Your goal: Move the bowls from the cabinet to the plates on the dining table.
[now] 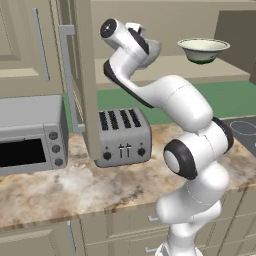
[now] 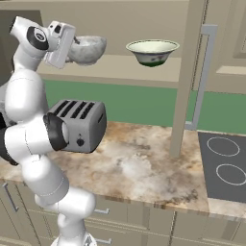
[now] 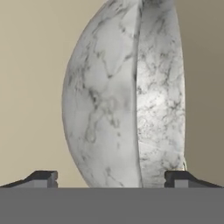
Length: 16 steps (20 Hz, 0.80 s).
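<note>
Stock check for you, operator, taken outward from the pincer (image 3: pixel 111 178): its jaws stand spread wide and pinch nothing, one tip to each side of the speckled grey bowl (image 3: pixel 124 94), whose rim line runs between them in the hand view; you cannot tell from these pictures whether either tip already touches it. Item one, that grey bowl (image 2: pixel 88 49), sits directly ahead of the pincer (image 2: pixel 72 48) on the open cabinet shelf (image 2: pixel 120 67), not yet lifted. Item two, the cream-and-green bowl (image 2: pixel 152 51), stands on the same shelf, off to the side of the pincer and apart from the grey one, untouched; in the left base view it (image 1: pixel 203 50) lies beyond the hand. Item three, the cabinet door (image 2: pixel 190 77), hangs swung open beside that second bowl, so access counts as done. Below the pincer you have the toaster (image 1: pixel 124 135) on a marbled counter (image 1: pixel 75 185), with a toaster oven (image 1: pixel 31 132) further along. By my reckoning the task is near its beginning: both bowls remain in the cabinet, neither has been gripped, and the closing, the lift out, the drive to the dining table and both placings on plates are all left for you
</note>
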Tool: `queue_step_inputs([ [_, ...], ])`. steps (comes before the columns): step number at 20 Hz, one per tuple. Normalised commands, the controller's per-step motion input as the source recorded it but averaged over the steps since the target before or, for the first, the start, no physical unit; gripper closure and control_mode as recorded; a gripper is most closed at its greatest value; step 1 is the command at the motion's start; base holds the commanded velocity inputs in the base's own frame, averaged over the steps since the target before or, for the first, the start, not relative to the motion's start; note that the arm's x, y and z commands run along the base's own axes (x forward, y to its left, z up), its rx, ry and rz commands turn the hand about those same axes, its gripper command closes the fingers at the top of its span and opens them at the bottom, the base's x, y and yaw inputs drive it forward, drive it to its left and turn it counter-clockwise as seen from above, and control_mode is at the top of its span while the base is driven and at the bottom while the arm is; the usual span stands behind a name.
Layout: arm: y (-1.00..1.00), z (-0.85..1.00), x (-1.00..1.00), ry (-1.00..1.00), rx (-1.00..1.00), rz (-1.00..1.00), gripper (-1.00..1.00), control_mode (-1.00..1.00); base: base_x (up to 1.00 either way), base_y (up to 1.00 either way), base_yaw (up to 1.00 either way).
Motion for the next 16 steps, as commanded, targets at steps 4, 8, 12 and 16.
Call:
queue_step_inputs([
  [4, -0.02, -0.21, 0.00, 0.00, 0.06, 0.00, 1.00, -1.00, 0.00, 0.00, 0.00],
  [8, -0.01, -0.02, -0.06, 0.00, 0.01, 0.00, 1.00, -1.00, 0.00, 0.00, 0.00],
  [12, 0.00, 0.00, -0.13, 0.00, 0.00, 0.00, 1.00, -1.00, 0.00, 0.00, 0.00],
  [16, 0.00, 0.00, -0.18, 0.00, 0.00, 0.00, 1.00, -1.00, 0.00, 0.00, 0.00],
])
